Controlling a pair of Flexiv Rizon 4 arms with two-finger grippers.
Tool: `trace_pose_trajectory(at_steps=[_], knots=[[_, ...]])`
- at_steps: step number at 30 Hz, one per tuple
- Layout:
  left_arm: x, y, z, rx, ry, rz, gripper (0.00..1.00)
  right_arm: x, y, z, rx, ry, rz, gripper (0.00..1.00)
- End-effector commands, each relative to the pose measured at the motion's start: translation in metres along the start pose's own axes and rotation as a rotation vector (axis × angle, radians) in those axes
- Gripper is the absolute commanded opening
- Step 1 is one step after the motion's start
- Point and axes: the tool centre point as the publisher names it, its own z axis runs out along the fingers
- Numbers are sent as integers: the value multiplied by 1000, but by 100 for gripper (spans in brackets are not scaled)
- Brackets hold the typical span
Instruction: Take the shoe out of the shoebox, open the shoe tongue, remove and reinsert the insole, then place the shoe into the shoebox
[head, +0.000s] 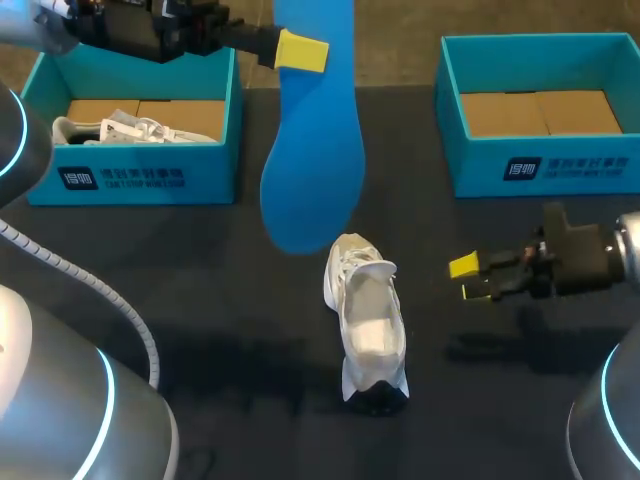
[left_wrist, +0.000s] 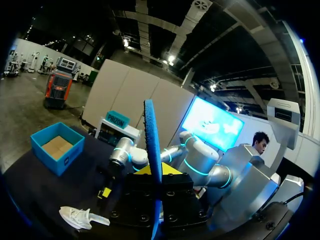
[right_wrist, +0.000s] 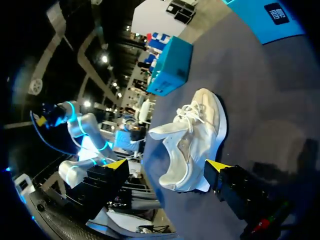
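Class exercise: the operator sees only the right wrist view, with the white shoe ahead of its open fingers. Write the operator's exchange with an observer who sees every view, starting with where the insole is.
Operator: Where is the insole?
Observer: The left gripper holds the blue insole up over the table.
Operator: Is anything in the right shoebox?
Observer: In the head view the right shoebox shows only its cardboard floor.
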Motion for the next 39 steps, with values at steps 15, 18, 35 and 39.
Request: trace_pose_trajectory(at_steps=[15,18,35,39], knots=[[-1,0,1,0,-1,0,0,19,19,-25,57,139,47,100],[-7,2,0,13,-16,36,0,19,19,-25,57,139,47,100],[-57,1,-22,46,-93,497,0,19,19,-25,57,139,47,100],[-70,2,-26,46,-84,572,0,19,19,-25,57,139,47,100]])
